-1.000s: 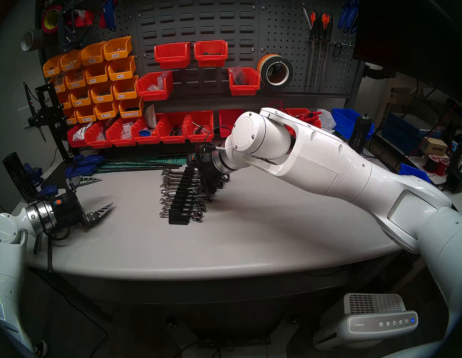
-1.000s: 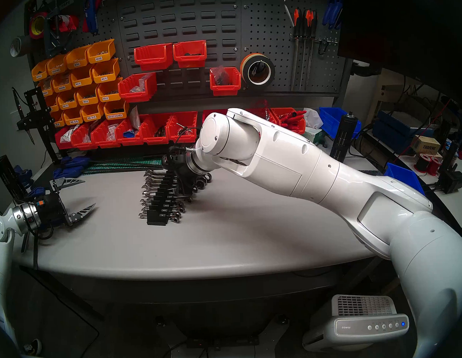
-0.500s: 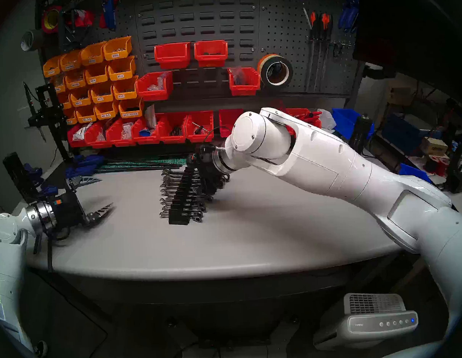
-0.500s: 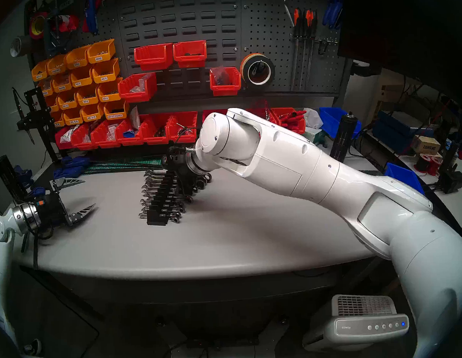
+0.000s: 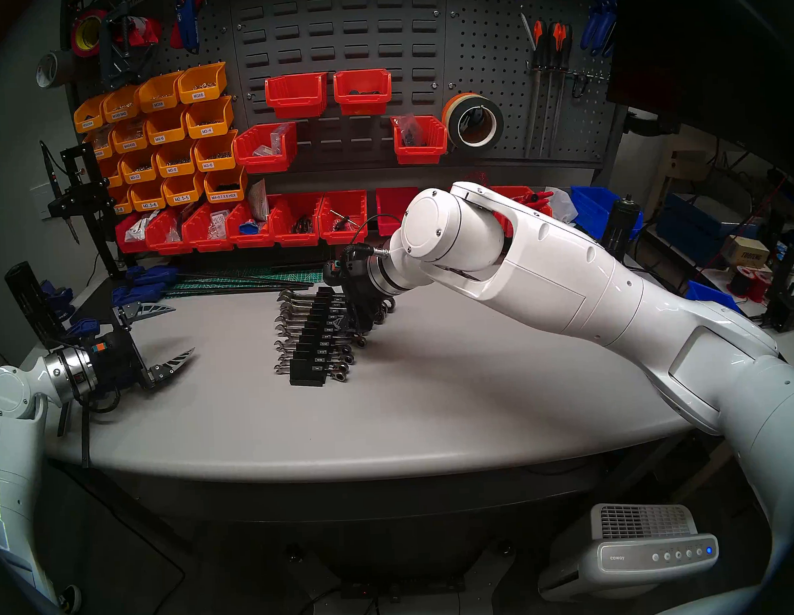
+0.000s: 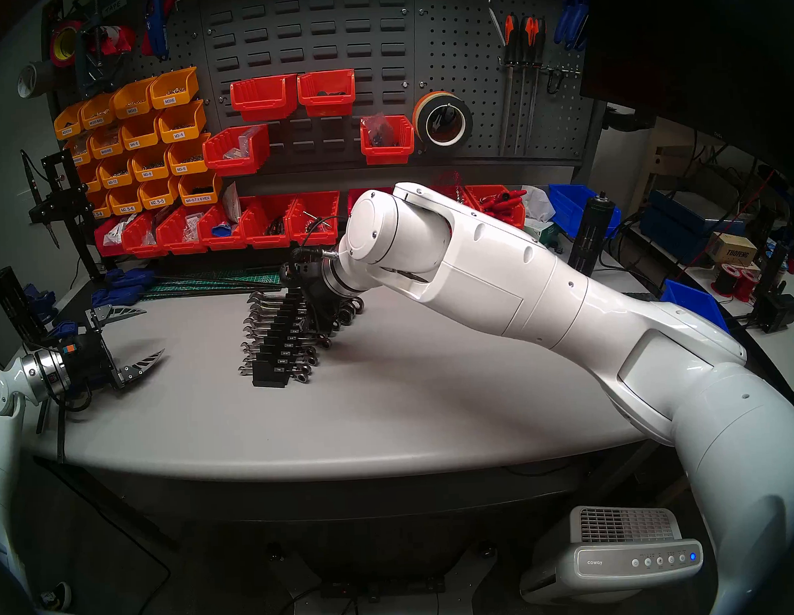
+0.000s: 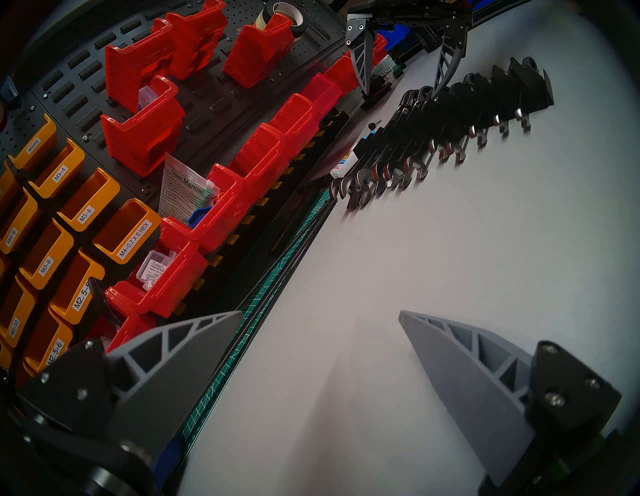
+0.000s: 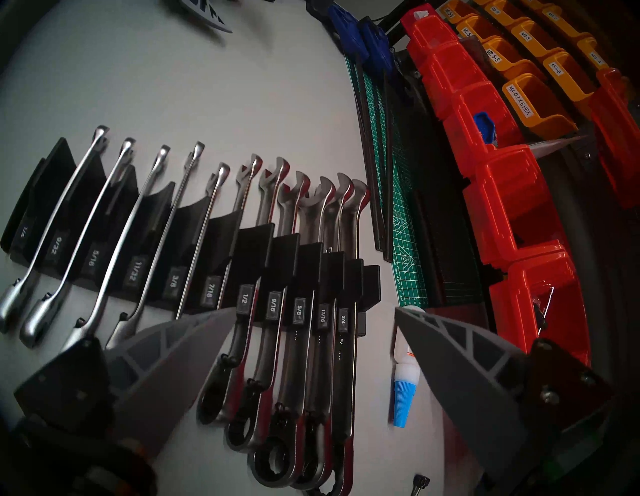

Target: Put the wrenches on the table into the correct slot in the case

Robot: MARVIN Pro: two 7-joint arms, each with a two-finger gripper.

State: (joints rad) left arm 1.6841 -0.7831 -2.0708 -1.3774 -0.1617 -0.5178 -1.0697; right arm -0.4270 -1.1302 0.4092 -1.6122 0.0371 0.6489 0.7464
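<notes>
Your right gripper (image 8: 311, 318) hangs over the far end of the black wrench rack (image 8: 252, 242), its two grey fingers (image 8: 180, 346) spread wide and holding nothing. Below it, the chrome wrenches (image 8: 322, 346) lie across the rack's stepped grooves, each groove marked by a small white size label running from one quarter up to three quarters. Every labelled groove appears to hold a wrench, and no loose wrench shows on the light-grey table (image 5: 436, 412). Each wrench's long axis runs crosswise to the rack. In the head view, the open jaws point toward your left side and the ratcheting rings toward your right. The rack itself runs from near the table's middle back toward the green cutting mat (image 8: 398, 207). To finish this step well, lift the right gripper straight up, keeping the spread fingers clear of the larger ring ends so nothing gets dragged out of its groove. Watch the small glue bottle (image 8: 403, 391) with the blue cap, lying just beside the rack's far end and close to one fingertip. Your left gripper (image 5: 169, 333) waits well apart at the table's left edge, also spread wide and empty.
</notes>
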